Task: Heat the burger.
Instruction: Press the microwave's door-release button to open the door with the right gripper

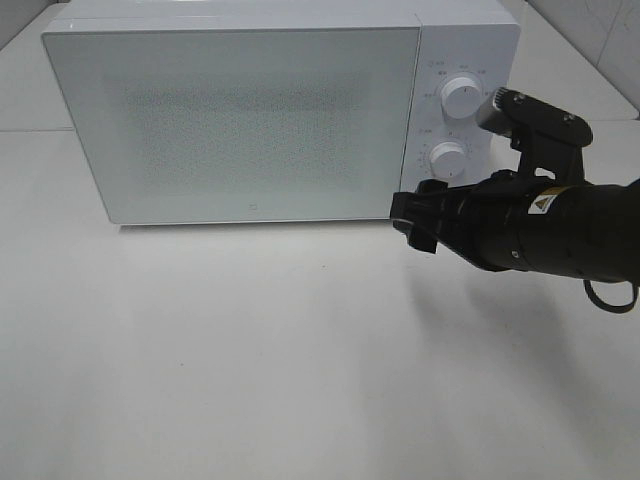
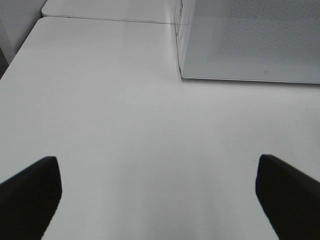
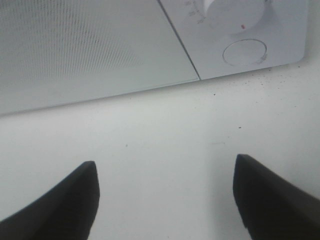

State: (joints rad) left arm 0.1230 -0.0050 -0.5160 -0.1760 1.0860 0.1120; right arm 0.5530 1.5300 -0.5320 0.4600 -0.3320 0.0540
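The burger shows in no view, and where it lies cannot be told. The microwave stands with its door shut, set well back on the white table, with broad open room in front of it. The right pincer hangs just before the control panel, near the lower knob, with its fingers apart and holding nothing. The left pincer gapes wide above the table, off the microwave's front corner.

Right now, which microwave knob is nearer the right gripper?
The lower knob: it sits just above the right gripper in the high view, while the upper knob is farther up the microwave panel.
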